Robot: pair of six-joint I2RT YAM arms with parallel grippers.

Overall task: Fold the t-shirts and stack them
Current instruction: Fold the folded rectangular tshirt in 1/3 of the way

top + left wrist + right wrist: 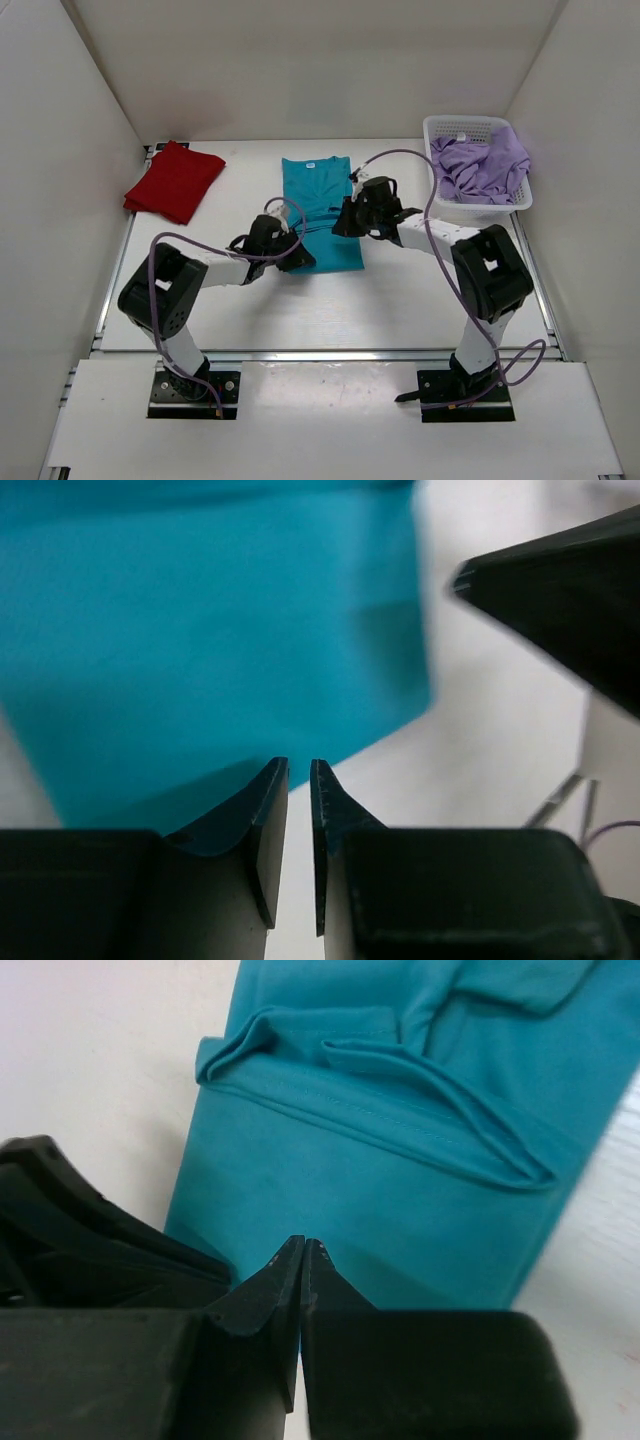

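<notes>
The left gripper (300,770), at seven o'clock of the teal shirt (320,215), has jaws a slit apart, gripping nothing; the right gripper (302,1245), at three o'clock, jaws pressed together.

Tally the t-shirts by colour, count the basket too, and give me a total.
red t-shirt: 1
teal t-shirt: 1
lavender t-shirt: 1
white basket: 1
Total: 4
</notes>
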